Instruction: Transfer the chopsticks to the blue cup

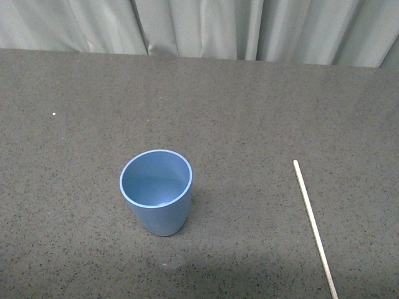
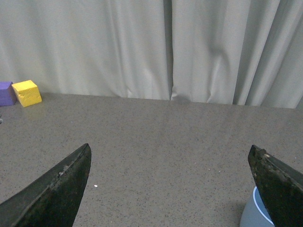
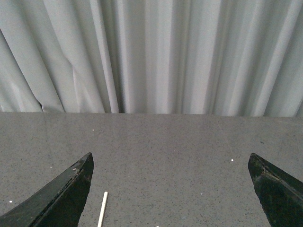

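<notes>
A dark grey speckled surface (image 1: 249, 93) runs back to a pale pleated curtain (image 1: 199, 25) hanging along its far edge. A yellow block (image 2: 27, 92) and a purple block (image 2: 5, 93) sit side by side close to that far edge. A tiny white speck (image 1: 54, 114) lies near the left edge.

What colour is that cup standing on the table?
Light blue, plain, with no pattern. The cup shows best in the front view.
</notes>
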